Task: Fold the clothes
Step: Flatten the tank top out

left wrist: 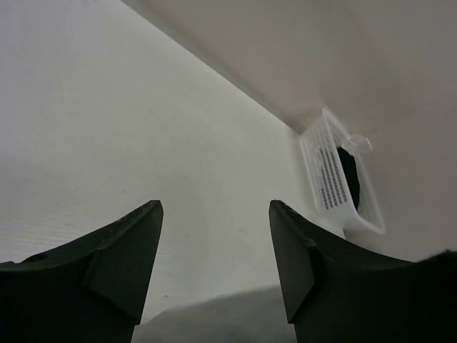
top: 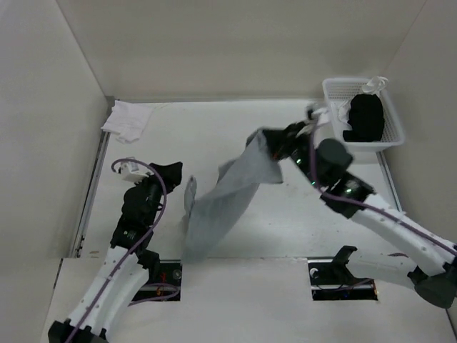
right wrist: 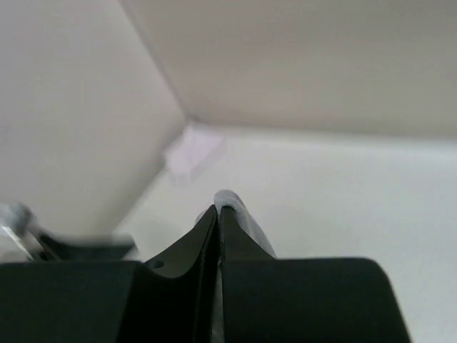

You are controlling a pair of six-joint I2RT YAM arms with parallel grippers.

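Note:
The grey tank top [top: 225, 200] hangs in the air, stretched from my right gripper [top: 270, 146] down toward the table's near edge. That gripper [right wrist: 218, 209] is shut on a hem of the grey fabric [right wrist: 243, 214], which pokes out past the fingertips. My left gripper [top: 171, 171] stands open to the left of the hanging cloth, apart from it. In the left wrist view its fingers [left wrist: 136, 250] are wide apart with nothing between them, and a grey edge of the tank top [left wrist: 214, 318] lies below.
A white basket [top: 335, 89] at the back right holds a black garment [top: 365, 118] and a white item. A small white cloth [top: 127, 119] lies in the back left corner. White walls enclose the table on three sides.

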